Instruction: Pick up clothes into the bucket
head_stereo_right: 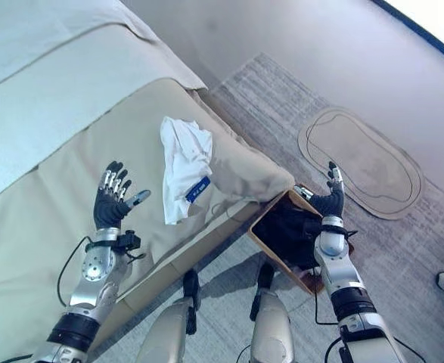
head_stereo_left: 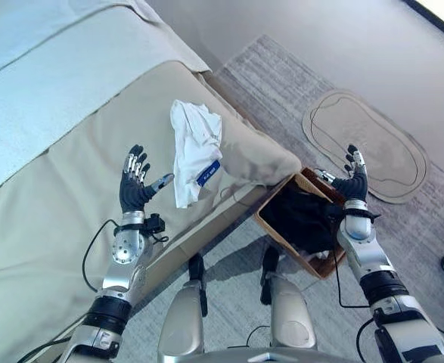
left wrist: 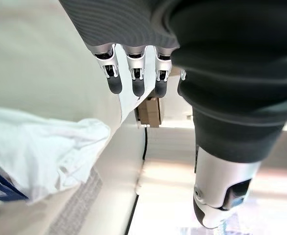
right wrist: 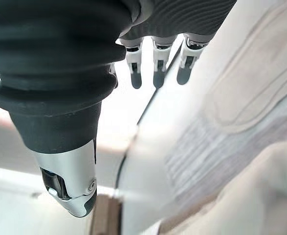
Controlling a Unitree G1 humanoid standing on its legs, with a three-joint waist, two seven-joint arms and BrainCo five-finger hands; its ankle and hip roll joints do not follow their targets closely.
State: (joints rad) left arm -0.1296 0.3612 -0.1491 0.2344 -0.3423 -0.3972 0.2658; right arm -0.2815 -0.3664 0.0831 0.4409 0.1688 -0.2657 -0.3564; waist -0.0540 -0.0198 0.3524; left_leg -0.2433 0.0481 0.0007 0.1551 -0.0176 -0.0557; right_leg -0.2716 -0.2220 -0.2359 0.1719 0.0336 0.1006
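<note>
Both hands raised, fingers spread and empty — left hand (head_stereo_left: 135,189) beside the white garment (head_stereo_left: 194,151), right hand (head_stereo_left: 353,184) over the basket (head_stereo_left: 278,230).

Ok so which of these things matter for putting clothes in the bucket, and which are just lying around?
Part of the job:
white garment on the bed
brown bucket on the floor, dark clothes inside
left hand, open beside the garment
right hand, open over the bucket

Just lying about:
beige bed
oval mat
grey rug

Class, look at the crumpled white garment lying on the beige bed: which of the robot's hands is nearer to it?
Left. The left hand hovers open just beside the crumpled white garment, not touching. The right hand is raised by the brown bucket, far across.
</note>
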